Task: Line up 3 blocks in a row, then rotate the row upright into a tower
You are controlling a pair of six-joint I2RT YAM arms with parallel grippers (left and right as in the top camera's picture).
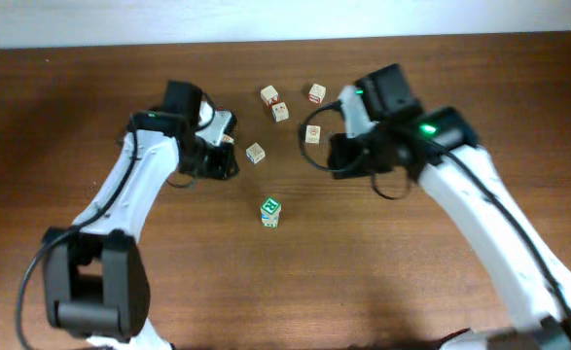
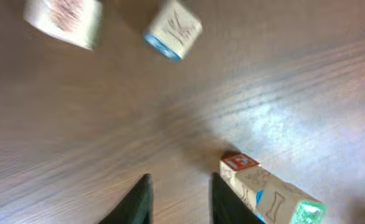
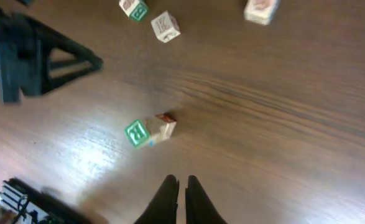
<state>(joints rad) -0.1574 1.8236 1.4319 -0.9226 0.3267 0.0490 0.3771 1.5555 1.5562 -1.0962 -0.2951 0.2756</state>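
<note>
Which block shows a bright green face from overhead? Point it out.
The top block of the stack of two, lowest in the overhead view and set apart from the rest; the others, clustered above it, show only pale or reddish tops.

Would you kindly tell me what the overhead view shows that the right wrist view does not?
Only the overhead view shows the left arm and right arm in full, and the whole spread of blocks. Only the right wrist view shows the right pincer close up, fingertips together and holding nothing. Both show the green-framed block stacked on another, apart from the others on the wooden table, and the left pincer.
</note>
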